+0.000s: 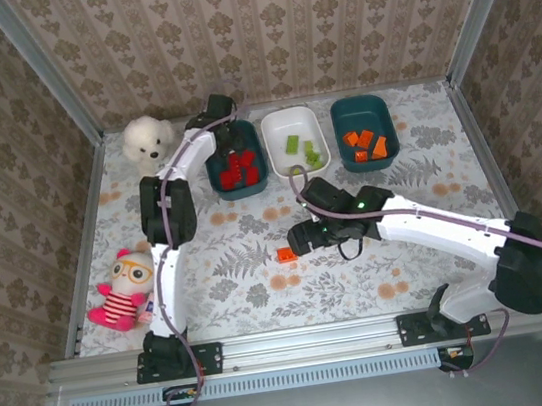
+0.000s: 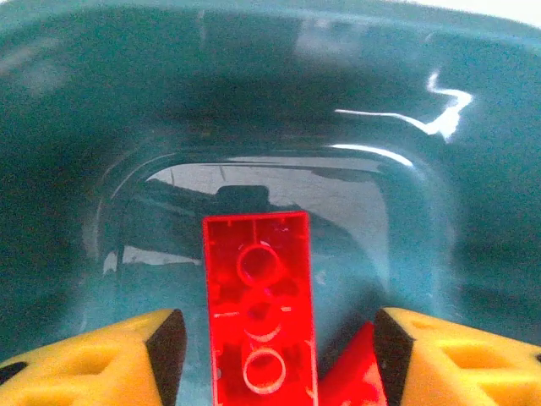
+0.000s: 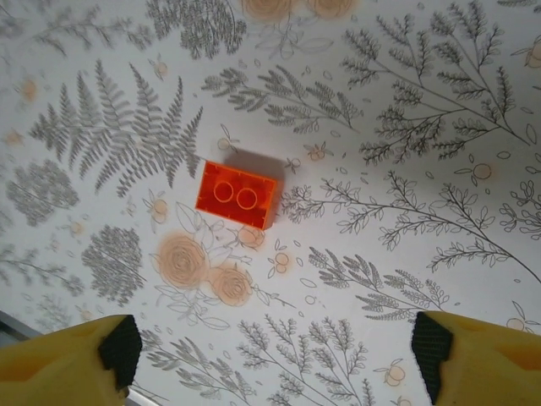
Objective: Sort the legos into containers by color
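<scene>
My left gripper [image 2: 279, 355] hangs open inside the left dark teal container [image 1: 217, 175]. A long red lego [image 2: 258, 313] lies hollow side up between its fingers, with a gap on each side. A second red lego [image 2: 355, 381] lies by the right finger, and several red legos [image 1: 238, 168] fill this tub. The white container [image 1: 280, 151] holds green legos [image 1: 304, 150]. The right teal container [image 1: 345, 137] holds orange legos [image 1: 368, 143]. One orange lego [image 3: 237, 194] lies hollow side up on the table, ahead of my open right gripper [image 3: 275, 355] and to its left.
A white plush dog [image 1: 148, 139] sits at the back left beside the left tub. A pink-and-red doll [image 1: 121, 288] lies at the near left by the left arm's base. Metal frame rails [image 1: 84, 239] and patterned walls bound the floral table top [image 1: 264, 295].
</scene>
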`<state>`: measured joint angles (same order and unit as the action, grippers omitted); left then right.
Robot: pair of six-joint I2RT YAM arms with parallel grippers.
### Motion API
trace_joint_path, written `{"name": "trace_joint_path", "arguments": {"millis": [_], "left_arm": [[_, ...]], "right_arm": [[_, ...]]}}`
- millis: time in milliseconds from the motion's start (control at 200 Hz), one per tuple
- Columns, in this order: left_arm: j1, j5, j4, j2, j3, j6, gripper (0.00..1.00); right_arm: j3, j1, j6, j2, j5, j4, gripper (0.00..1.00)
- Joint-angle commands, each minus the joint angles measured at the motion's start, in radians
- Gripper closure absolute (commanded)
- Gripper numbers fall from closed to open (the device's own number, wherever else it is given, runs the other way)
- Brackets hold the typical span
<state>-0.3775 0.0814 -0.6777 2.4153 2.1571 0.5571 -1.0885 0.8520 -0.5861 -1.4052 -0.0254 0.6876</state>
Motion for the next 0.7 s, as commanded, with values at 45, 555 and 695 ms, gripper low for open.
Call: {"name": "trace_joint_path", "arguments": {"millis": [45, 555, 695], "left_arm": [[0.009, -0.063, -0.003, -0.241, -0.068, 0.026, 0.28], [-0.005, -0.203, 0.161, -1.32, -1.173, 0.192, 0.18], [-0.011, -0.353, 0.119, -1.58, -1.359, 0.233, 0.18]], "right_arm": [[-0.08, 0.05, -0.077, -0.105, -0.067, 0.016, 0.07], [-0.271, 0.098, -0.274, -0.476, -0.093, 0.047, 0.11], [-0.303, 0.098, -0.284, -0.54, -0.099, 0.061, 0.16]]}}
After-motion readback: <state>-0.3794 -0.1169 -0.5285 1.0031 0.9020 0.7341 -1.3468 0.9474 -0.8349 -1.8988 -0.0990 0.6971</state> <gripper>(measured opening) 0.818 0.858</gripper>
